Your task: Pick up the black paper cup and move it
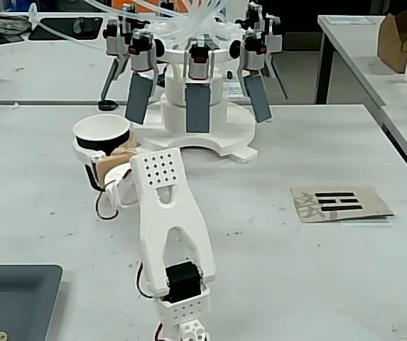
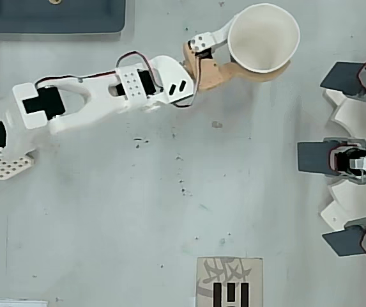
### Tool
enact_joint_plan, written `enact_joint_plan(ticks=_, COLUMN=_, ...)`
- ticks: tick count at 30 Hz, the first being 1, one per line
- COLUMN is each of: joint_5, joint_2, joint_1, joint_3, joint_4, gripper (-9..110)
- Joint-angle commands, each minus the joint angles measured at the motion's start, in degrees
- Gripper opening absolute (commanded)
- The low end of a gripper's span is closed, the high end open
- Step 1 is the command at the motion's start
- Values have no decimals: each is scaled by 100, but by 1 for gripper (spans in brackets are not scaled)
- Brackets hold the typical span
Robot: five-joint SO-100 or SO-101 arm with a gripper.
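Overhead view, left to right: dark tray (image 2: 52, 16) at top-left edge, arm base at far left of the table (image 2: 170, 211), arm stretched right. End effector (image 2: 250, 54) clamped around the black paper cup (image 2: 262, 38), one white finger (image 2: 211, 39) and one tan finger (image 2: 218, 71) on its sides; cup upright, mouth up, near the top edge. Printed card (image 2: 228, 281) at bottom centre. White multi-arm fixture (image 2: 352, 160) along the right edge, apart from the cup. Fixed view: cup (image 1: 101, 135) just left of the fixture (image 1: 196, 106).
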Motion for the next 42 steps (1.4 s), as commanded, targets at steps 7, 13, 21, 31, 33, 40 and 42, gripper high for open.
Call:
enact_joint_plan(ticks=7, joint_5=-149, joint_2=1556, joint_1=220, joint_3=1406, joint_4=-545, gripper=9)
enact_joint_plan(ticks=13, joint_5=-290, joint_2=2145, joint_1=264, joint_3=2303, joint_4=-861, gripper=9)
enact_joint_plan(ticks=21, joint_5=-483, joint_2=2777, joint_1=378, joint_3=3015, joint_4=-1125, gripper=10)
enact_joint_plan(ticks=31, joint_5=-800, joint_2=3577, joint_1=721, joint_3=4096, joint_4=-1494, gripper=10)
enact_joint_plan(ticks=33, joint_5=-835, joint_2=3727, joint_1=800, joint_3=4245, joint_4=-1503, gripper=10)
enact_joint_plan(ticks=40, joint_5=-940, joint_2=3999, joint_1=993, joint_3=4500, joint_4=-1538, gripper=10)
enact_joint_plan(ticks=42, joint_5=-967, joint_2=4087, joint_1=1055, joint_3=4579, joint_4=-1538, gripper=10)
